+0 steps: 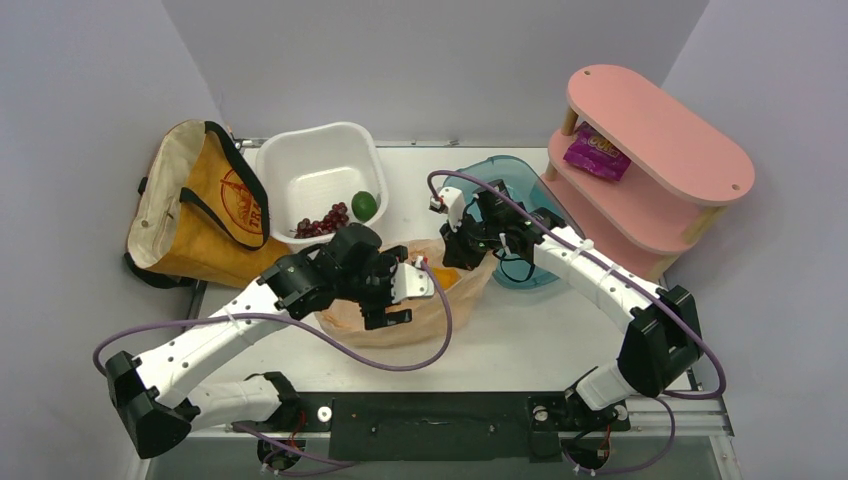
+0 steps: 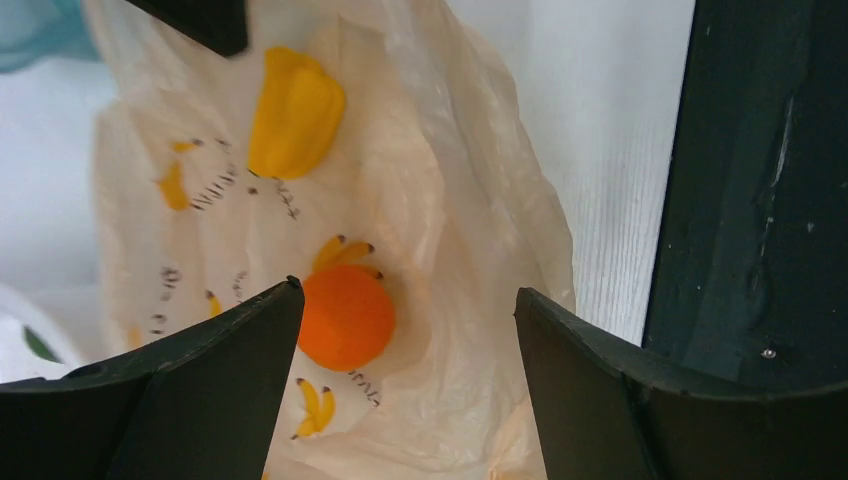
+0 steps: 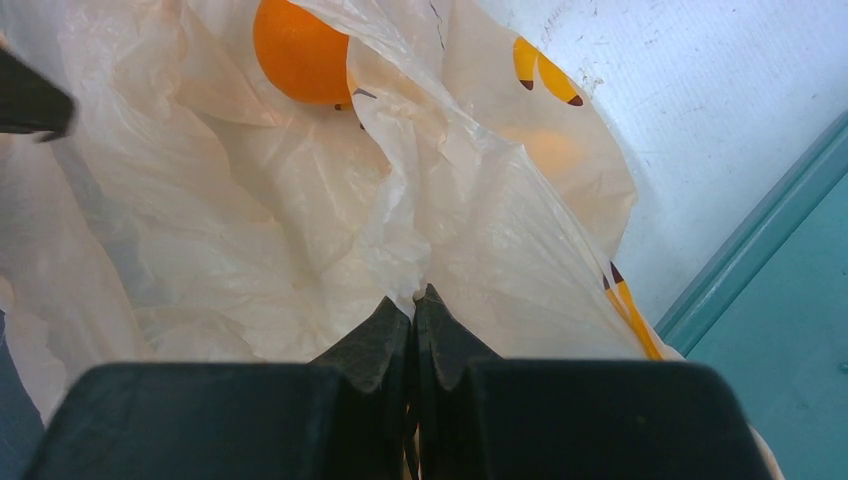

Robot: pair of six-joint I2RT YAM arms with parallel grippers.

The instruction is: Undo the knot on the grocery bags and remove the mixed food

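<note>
Peach plastic: bag [image 1: 470,290] lies mid desk [image 1: 560,345], between both arms; film crumpled, banana print.
Knot: none seen in any view; can't tell if the mouth is fully loose.
In bag: orange [image 2: 347,317] + yellow pepper [image 2: 295,110], both among the folds, the pepper further from the L wrist cam.
Out (judged): grapes [image 1: 322,222] + green fruit [image 1: 365,205] sit in white tub [image 1: 315,165], on the far side of the bag.
Tote [image 1: 195,205]: far left, slumped beside the white tub, straps across it; contents hidden, looks untouched.
Progress: part-way, I'd say. Some fruit is out, orange + pepper to go, tote not yet emptied.
L gripper [image 2: 408,290]: jaws wide apart, empty, hovering over the bag w/ the orange just under the gap; no contact that I can see.
R gripper [image 3: 415,300]: jaws together, pinching a fold of the bag's film on its right side, near teal tub [image 1: 515,175].
Next (guess): R keeps the film up, L drops onto the orange.
Risk: thin film may get nipped in the jaws along w/ the fruit.
</note>
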